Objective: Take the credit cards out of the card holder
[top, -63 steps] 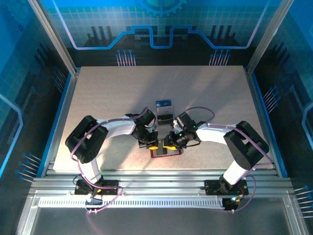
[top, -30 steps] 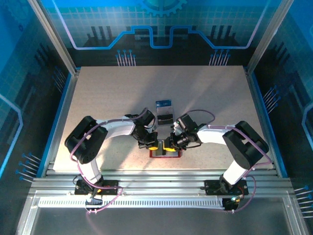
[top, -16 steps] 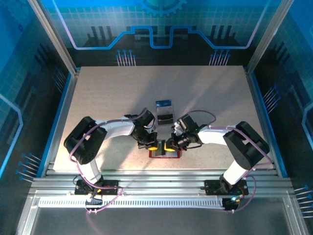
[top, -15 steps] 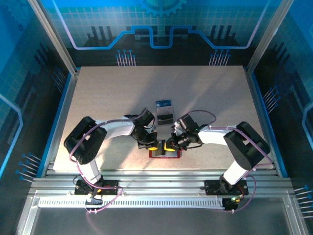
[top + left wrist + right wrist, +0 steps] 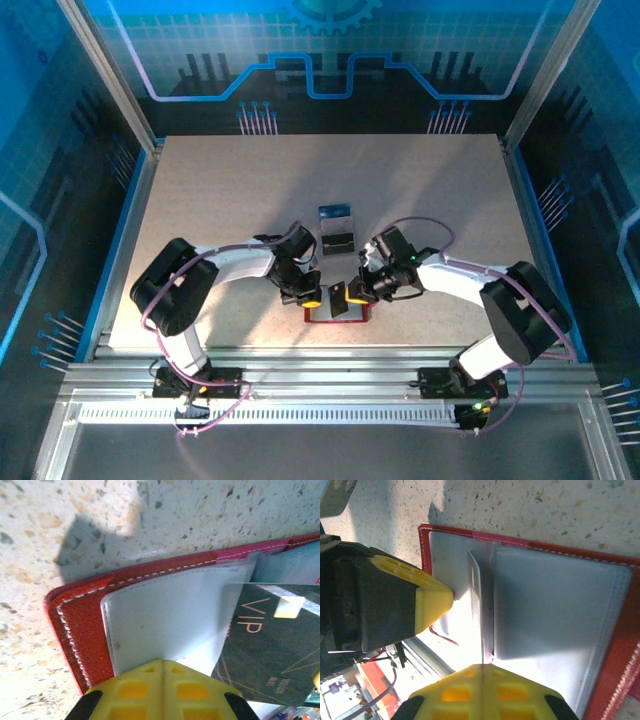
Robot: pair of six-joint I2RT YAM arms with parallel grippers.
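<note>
Red card holder [image 5: 85,620] lies open; right fingers [image 5: 455,695] pinch a dark VIP card [image 5: 270,645], left fingers [image 5: 135,690] closed, seemingly empty

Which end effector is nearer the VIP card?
Right. The right end effector pinches the card by its edge; the left end effector rests on the holder beside it.

One red wallet [image 5: 360,315] sits at the lower centre of the top view. Three cards show — a blue card [image 5: 336,213] and a dark card [image 5: 340,241] just above centre, a second dark card [image 5: 338,298] over the wallet. Two grippers — the left gripper [image 5: 311,296], the right gripper [image 5: 356,294].
</note>
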